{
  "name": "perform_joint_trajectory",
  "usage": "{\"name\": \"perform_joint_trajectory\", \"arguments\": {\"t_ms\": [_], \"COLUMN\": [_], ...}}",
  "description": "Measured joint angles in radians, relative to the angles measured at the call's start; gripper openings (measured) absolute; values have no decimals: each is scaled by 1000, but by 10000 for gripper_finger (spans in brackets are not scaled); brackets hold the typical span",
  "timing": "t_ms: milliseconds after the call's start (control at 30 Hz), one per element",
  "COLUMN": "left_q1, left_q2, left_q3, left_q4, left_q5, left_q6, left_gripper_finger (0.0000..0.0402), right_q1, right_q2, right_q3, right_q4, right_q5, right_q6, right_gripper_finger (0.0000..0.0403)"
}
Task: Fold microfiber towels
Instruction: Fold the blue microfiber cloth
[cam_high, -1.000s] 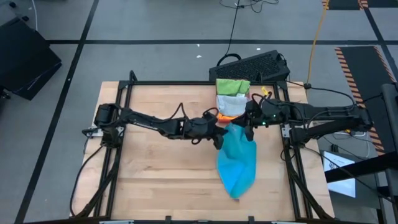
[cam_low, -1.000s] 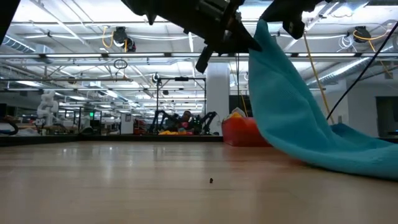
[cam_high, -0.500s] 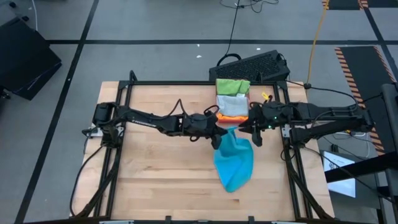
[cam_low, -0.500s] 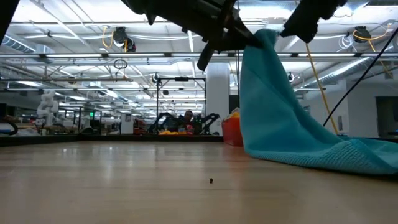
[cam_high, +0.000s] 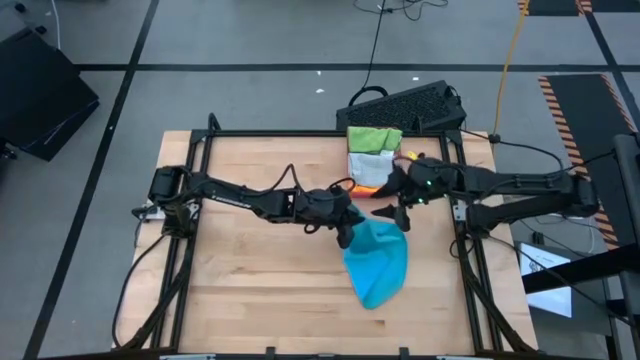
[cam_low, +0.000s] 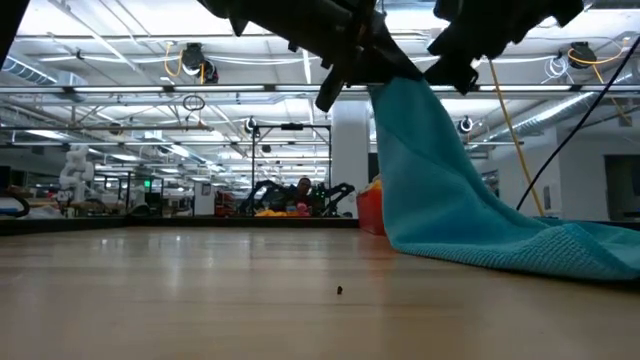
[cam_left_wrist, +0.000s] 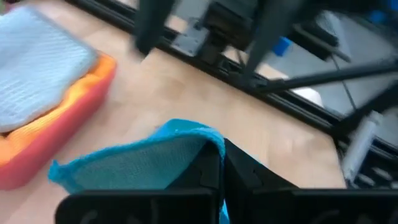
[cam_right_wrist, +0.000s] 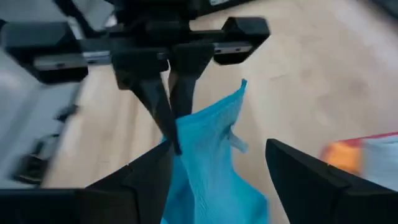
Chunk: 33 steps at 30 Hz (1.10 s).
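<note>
The blue towel (cam_high: 377, 262) hangs by one pinched corner above the middle of the worktop (cam_high: 250, 270), toward its right side, with its lower part trailing on the wood toward the front edge. Only the left end effector (cam_high: 347, 228) carries it, clenched on that corner — the right wrist view shows the two dark fingers (cam_right_wrist: 169, 115) closed on the cloth (cam_right_wrist: 208, 162). The right end effector (cam_high: 392, 207) sits just beside it with its jaws spread and nothing between them. Behind both, at the back right of the worktop, the pink-red tray (cam_high: 366, 183) holds a stack of folded towels (cam_high: 373, 152), bright green over paler layers with orange showing at the edge. The main risk appears to be that a single-corner hold lets the cloth twist and bunch, so the opposite corner is hard to find and any fold comes out skewed. The pinch looks shallow too, so a quick lift or drag across the wood could pull the corner free and drop the towel in a heap. The two end effectors are also close together, and a careless reach by the right one could knock the left or snag the tray just behind. No brand, label or writing is legible on the towels, the tray or the arms — the dark box (cam_high: 405, 105) beyond the frame is too small to read.
</note>
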Motion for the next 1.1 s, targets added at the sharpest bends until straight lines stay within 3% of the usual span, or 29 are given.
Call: {"name": "perform_joint_trajectory", "arguments": {"t_ms": [200,400,533,700,833,1100], "left_q1": [-14,-25,-23,-38,-41,-38], "left_q2": [-38,-73,-74,-73,-73,-76], "left_q3": [55,103,143,228,292,318], "left_q4": [-30,-246,-336,-482,-618,-670], "left_q5": [167,181,198,223,225,316], "left_q6": [96,165,177,214,258,292], "left_gripper_finger": [8,3,9,4,10,11], "right_q1": [-131,-196,-215,-187,-157,-102], "right_q2": [107,231,281,309,356,440], "right_q3": [-5,-4,0,0,-1,-1], "right_q4": [146,371,462,535,622,832], "right_q5": [-434,-653,-683,-577,-578,-598], "right_q6": [35,53,53,-78,-47,-60], "right_gripper_finger": [248,249,249,249,249,249]}}
